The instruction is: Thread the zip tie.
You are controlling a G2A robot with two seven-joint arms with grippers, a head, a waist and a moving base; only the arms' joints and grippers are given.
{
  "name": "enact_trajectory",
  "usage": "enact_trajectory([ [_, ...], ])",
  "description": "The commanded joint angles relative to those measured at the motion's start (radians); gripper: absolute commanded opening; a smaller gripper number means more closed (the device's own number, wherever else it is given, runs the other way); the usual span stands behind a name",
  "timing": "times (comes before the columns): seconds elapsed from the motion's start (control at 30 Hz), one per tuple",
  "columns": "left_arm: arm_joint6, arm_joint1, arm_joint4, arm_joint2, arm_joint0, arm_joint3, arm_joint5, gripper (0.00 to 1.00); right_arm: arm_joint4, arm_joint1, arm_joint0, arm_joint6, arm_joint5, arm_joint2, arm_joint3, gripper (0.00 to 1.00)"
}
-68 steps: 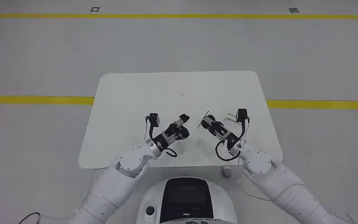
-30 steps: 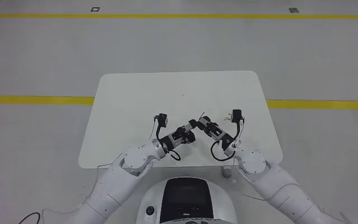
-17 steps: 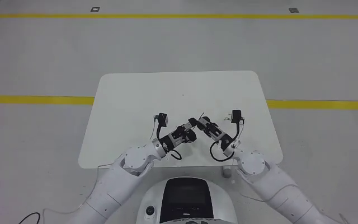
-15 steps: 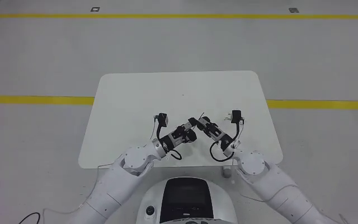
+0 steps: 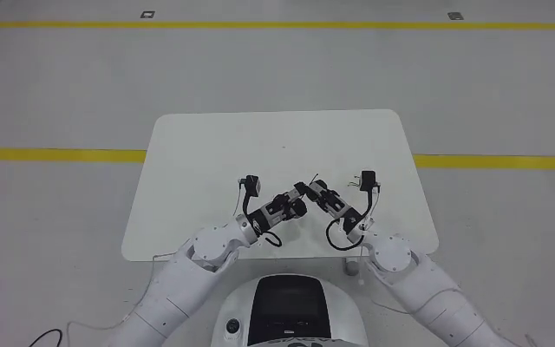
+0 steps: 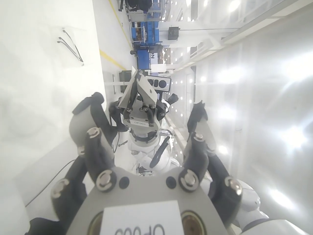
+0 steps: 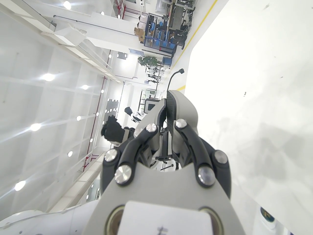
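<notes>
The left arm [image 5: 217, 245] angles toward 2 o'clock and the right arm [image 5: 392, 252] toward 10 o'clock, tips nearly meeting. The left hand [image 6: 146, 101] is spread wide; the right hand [image 7: 168, 99] is pinched on the zip tie [image 7: 174, 74].

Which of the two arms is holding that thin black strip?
The right gripper: its jaws are shut on the zip tie, while the left gripper has open, empty jaws.
</notes>
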Motion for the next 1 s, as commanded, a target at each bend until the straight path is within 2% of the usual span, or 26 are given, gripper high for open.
enact_trajectory([
  [0.0,0.001,0.000,0.002,0.001,-0.001,0.001,0.001,0.38,-0.003,-0.002,-0.002,0.004,0.001,0.005,0.000,0.00],
  [0.13,0.004,0.000,0.003,0.002,-0.003,0.007,0.002,0.34,-0.010,-0.008,-0.007,0.007,0.002,0.013,0.000,0.00],
  [0.97,0.021,0.000,-0.006,0.003,-0.008,0.015,-0.004,0.28,-0.062,-0.040,-0.021,0.029,0.036,0.050,0.012,0.00],
])
